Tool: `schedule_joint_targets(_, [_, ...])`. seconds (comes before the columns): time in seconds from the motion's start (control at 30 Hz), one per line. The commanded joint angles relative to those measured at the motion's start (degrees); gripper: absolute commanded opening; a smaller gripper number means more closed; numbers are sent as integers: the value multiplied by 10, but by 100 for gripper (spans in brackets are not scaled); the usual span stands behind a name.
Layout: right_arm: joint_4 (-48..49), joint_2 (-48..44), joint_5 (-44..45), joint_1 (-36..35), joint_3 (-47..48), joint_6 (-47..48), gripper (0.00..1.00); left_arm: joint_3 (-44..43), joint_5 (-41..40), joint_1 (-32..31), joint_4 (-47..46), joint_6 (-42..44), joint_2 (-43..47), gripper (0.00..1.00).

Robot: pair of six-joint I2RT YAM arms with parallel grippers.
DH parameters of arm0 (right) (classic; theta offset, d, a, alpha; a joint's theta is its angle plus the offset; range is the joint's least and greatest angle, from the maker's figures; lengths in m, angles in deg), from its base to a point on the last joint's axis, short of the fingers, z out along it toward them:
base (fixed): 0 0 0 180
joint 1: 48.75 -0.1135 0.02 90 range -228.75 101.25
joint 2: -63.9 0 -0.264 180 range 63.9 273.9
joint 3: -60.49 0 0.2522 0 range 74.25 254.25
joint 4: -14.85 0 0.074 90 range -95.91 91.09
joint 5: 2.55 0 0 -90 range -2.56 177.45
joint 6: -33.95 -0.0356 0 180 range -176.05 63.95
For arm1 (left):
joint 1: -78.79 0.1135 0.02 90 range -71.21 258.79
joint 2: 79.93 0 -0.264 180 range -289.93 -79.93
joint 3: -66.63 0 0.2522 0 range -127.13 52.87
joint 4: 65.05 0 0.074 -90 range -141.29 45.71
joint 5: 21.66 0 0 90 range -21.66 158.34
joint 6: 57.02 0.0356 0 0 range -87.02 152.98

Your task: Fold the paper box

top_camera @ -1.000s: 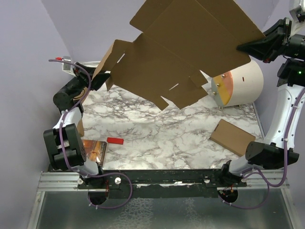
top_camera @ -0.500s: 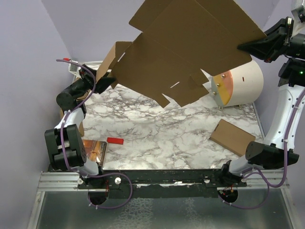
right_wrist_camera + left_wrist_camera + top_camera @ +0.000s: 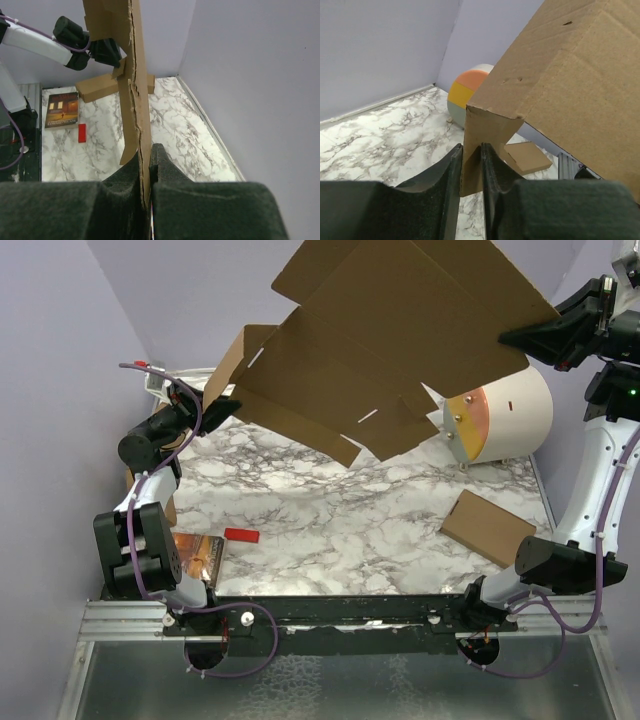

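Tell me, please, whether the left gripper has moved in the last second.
Yes: the left gripper, clamping the paper box flap, shifted slightly right, toward the cream cylinder.

A white marble-patterned tabletop with grey veins [image 3: 330,530] is the main surface. A plain pale lavender left wall panel [image 3: 60,390] rises from its left edge. A matching back wall panel [image 3: 200,290] and right wall panel [image 3: 240,75] close its far and right edges. A slotted silver aluminium rail [image 3: 120,618] runs along its near edge. Outside that edge lies a dull grey textured sheet [image 3: 330,680], possibly metal. Soft, even light covers the tabletop.
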Motion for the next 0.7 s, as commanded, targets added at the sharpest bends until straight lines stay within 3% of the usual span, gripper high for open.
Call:
schedule_joint_targets(0.0, [-6, -8, -2, 3, 5, -2, 1, -15, 14, -4, -145, -20, 6, 16])
schedule_joint_targets(0.1, [-6, -9, -2, 3, 2, -1, 1, -16, 14, -4, -145, -22, 5, 0])
schedule_joint_targets(0.37, [-14, -11, -3, 3, -2, 12, 1, -8, -5, -2, -144, -22, -1, 0])
schedule_joint_targets(0.4, [-22, -12, -3, 3, -3, 19, 1, -5, -13, 3, -144, -27, -2, 3])
schedule_joint_targets(0.5, [-64, -16, 2, 4, -6, 55, 1, 26, -54, 34, -143, -57, -4, 33])
schedule_joint_targets(0.67, [-145, -26, 19, 4, -14, 120, 1, 126, -121, 82, -142, -54, 31, 57])
